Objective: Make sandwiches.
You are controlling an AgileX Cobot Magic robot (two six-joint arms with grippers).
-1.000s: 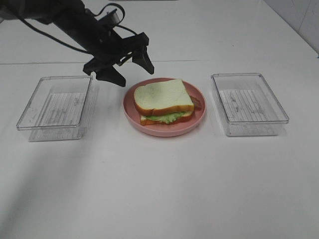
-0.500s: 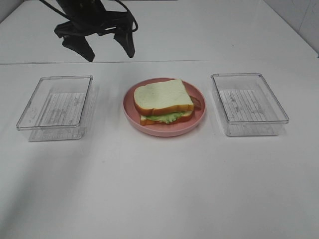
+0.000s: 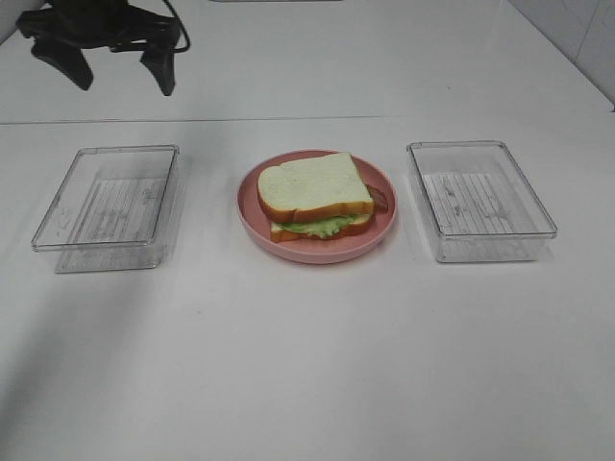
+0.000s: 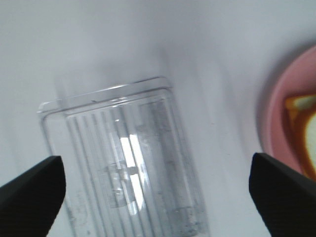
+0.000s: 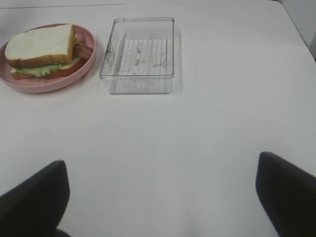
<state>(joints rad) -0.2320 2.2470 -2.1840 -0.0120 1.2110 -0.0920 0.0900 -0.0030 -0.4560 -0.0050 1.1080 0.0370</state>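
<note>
A stacked sandwich (image 3: 314,195) lies on the pink plate (image 3: 384,226) at the table's middle: white bread on top, green lettuce (image 3: 322,227) and a bacon end (image 3: 381,201) showing under it. It also shows in the right wrist view (image 5: 43,51). My left gripper (image 3: 113,65) is open and empty, high at the far left, behind the left clear tray (image 3: 110,204). In the left wrist view its fingertips (image 4: 32,195) frame that tray (image 4: 123,163). My right gripper (image 5: 163,197) is open and empty over bare table, out of the exterior view.
A second clear tray (image 3: 478,199) stands right of the plate; it also shows in the right wrist view (image 5: 138,54). Both trays hold nothing. The plate's rim (image 4: 276,123) shows in the left wrist view.
My left gripper has drawn back from beside the plate, up and to the far left, open all the way. The sandwich has not moved.
</note>
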